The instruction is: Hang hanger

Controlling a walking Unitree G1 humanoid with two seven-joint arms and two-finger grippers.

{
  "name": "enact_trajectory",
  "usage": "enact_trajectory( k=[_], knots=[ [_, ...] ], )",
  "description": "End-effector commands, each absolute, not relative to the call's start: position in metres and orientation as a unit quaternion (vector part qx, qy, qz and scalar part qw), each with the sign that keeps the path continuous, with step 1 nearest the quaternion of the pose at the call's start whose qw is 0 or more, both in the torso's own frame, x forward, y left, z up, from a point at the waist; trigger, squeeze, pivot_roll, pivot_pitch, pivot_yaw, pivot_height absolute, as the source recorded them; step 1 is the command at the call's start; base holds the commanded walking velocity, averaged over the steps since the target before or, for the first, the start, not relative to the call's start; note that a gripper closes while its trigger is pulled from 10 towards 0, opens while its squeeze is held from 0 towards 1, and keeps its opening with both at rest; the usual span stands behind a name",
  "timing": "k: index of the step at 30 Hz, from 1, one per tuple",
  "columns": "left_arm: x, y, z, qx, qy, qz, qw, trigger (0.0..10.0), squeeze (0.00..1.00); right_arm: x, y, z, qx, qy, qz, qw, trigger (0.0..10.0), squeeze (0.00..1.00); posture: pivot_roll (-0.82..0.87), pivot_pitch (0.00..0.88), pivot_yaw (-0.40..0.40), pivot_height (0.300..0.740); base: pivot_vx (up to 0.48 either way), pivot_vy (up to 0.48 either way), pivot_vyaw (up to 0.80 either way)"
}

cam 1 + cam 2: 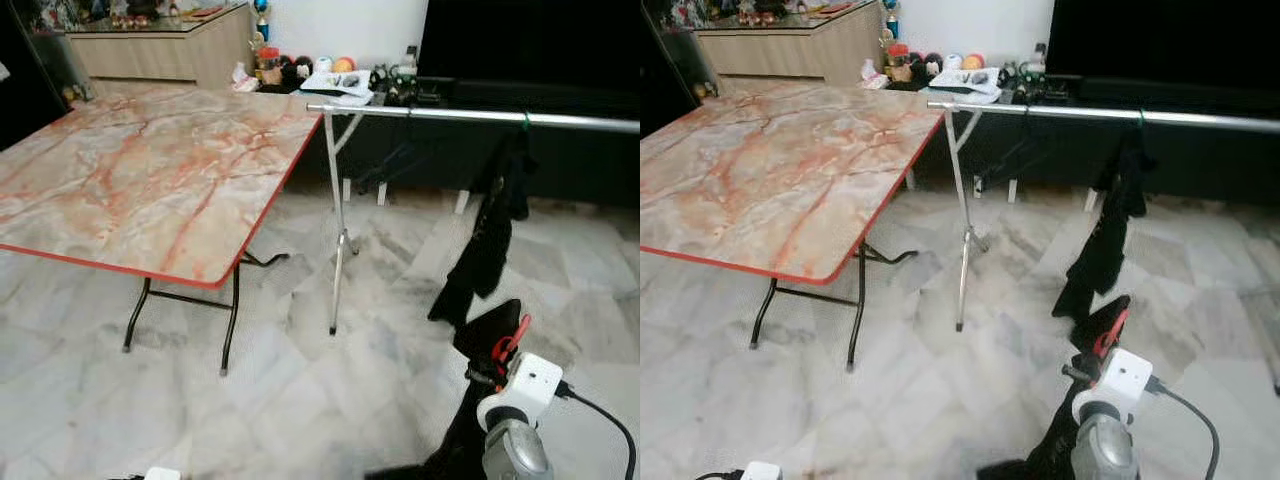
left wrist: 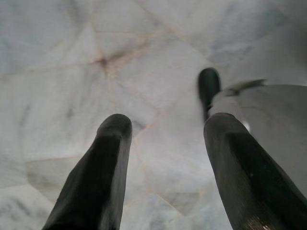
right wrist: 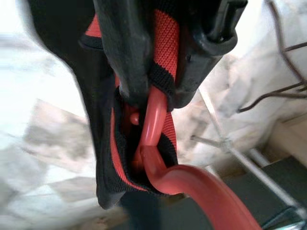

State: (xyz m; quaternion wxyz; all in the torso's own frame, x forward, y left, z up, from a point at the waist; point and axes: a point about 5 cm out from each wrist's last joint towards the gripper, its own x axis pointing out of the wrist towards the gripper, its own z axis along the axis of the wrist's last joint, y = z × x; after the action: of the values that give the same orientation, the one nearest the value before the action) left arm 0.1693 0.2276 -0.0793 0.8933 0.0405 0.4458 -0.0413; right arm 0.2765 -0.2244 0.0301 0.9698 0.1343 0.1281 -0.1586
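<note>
My right gripper [image 1: 503, 345] is low at the right, shut on the neck of a red plastic hanger [image 3: 192, 187] that carries a black garment with red trim [image 3: 108, 143]. The garment [image 1: 470, 430] droops below the gripper. Ahead and above it runs the silver rail [image 1: 470, 116] of a clothes rack, standing on thin metal legs [image 1: 337, 250]. A black garment [image 1: 490, 235] hangs from that rail on a green hook. My left gripper [image 2: 163, 158] hangs open over the marble floor, with nothing between its fingers.
A folding table [image 1: 150, 170] with a pink marble top and red edge stands at the left, close to the rack's leg. Behind the rack are a large black TV [image 1: 530, 40] and a low shelf with toys [image 1: 300, 70]. Pale marble floor [image 1: 300, 400] lies in front.
</note>
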Motion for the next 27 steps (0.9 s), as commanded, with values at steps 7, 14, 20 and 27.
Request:
enact_trajectory(
  k=[7, 14, 20, 27],
  knots=[
    [0.1663, 0.2311, -0.0799, 0.047, 0.451, -0.041, 0.89, 10.0, 0.0, 0.2807, -0.2245, 0.0368, 0.131, 0.109, -0.157, 0.973, 10.0, 0.0, 0.03, 0.05, 0.034, 0.74, -0.259, 0.0, 0.0],
    [0.1667, 0.2299, -0.08, 0.049, 0.45, -0.042, 0.891, 10.0, 0.0, 0.2808, -0.2247, 0.0366, 0.131, 0.11, -0.156, 0.973, 10.0, 0.0, 0.03, 0.05, 0.034, 0.74, -0.148, 0.0, 0.0],
    [0.167, 0.23, -0.0798, 0.051, 0.45, -0.042, 0.89, 10.0, 0.0, 0.2798, -0.2263, 0.037, 0.13, 0.109, -0.159, 0.973, 10.0, 0.0, 0.03, 0.059, 0.033, 0.74, 0.0, 0.0, 0.0],
    [0.1687, 0.2306, -0.0788, 0.05, 0.445, -0.039, 0.893, 10.0, 0.0, 0.2799, -0.2281, 0.0364, 0.129, 0.112, -0.161, 0.972, 10.0, 0.0, 0.04, 0.062, 0.029, 0.74, 0.0, 0.0, 0.0]
  ],
)
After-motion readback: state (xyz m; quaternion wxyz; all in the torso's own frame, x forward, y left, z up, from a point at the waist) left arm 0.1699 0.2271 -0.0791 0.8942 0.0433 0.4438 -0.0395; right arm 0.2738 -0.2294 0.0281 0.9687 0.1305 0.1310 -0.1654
